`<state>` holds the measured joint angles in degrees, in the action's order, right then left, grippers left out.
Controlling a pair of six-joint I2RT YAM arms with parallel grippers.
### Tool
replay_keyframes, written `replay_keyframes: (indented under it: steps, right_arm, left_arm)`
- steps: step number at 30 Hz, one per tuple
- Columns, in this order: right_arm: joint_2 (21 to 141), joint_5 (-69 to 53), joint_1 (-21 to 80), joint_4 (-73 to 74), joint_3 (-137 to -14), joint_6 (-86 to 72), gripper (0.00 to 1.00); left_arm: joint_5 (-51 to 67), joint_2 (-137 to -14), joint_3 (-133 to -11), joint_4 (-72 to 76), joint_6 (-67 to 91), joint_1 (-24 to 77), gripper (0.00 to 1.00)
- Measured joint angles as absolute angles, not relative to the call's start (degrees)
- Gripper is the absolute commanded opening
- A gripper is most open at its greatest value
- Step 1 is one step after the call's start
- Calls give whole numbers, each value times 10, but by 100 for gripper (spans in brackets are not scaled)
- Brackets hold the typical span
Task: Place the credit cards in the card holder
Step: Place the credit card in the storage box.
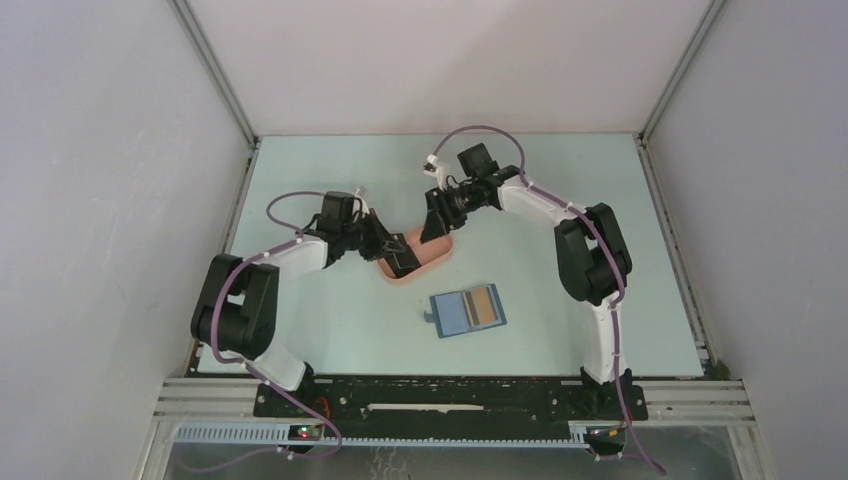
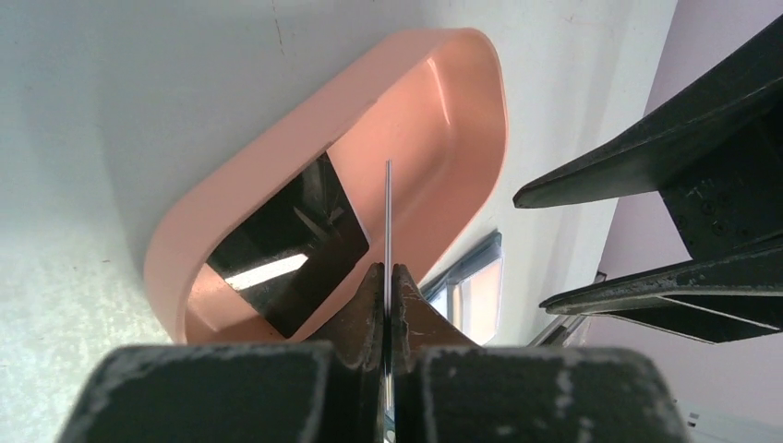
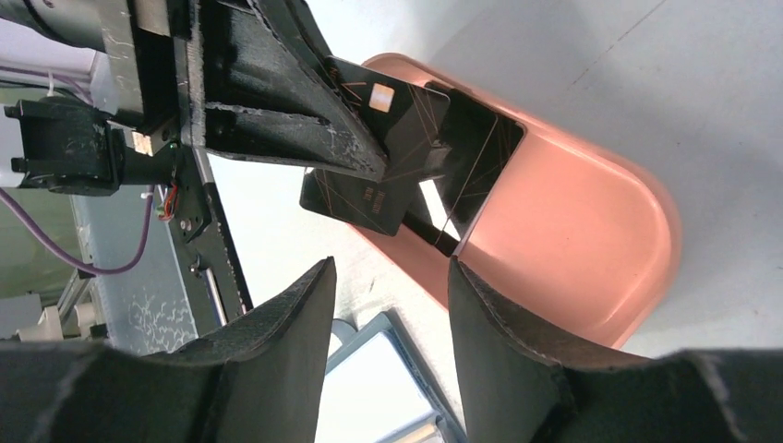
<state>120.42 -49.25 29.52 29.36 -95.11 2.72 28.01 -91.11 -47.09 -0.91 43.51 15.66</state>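
1. Your left gripper [image 2: 388, 277] has its fingers pressed together on a black card [image 3: 355, 189], held just above the pink tray [image 2: 462, 101]. Your right gripper [image 3: 391, 269] hangs close beside it over the tray, fingers spread and holding nothing.
2. This looks like a handover. Bring the right fingers astride the card's free edge, square to its faces, and pinch firmly before the left lets go.
3. Count: two black cards, the second black card [image 2: 286, 245] lying inside the tray. One tan card [image 1: 483, 305] sits in the one card holder [image 1: 455, 312], which lies near the tray on the arm-base side. One tray.
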Motion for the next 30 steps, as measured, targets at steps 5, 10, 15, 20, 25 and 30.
replay_keyframes:
  steps: [5,10,15,20,25,30]
  right_arm:
    - [1208,-476,297,288,-953,15,56]
    - [1220,-465,300,285,-954,10,56]
    - [1246,-452,307,289,-973,6,57]
    - [1271,-448,316,289,-991,-7,57]
    - [1289,-444,318,291,-1013,-19,57]
    - [1304,-444,319,294,-1027,-27,57]
  left_arm:
    - [278,-914,-486,-10,435,154,2]
    - [278,-922,-489,-10,435,154,5]
    - [278,-941,-489,-8,435,155,6]
    - [278,-952,-489,-3,435,157,8]
    - [278,-953,-489,5,435,158,13]
    - [278,-956,-489,12,435,160,16]
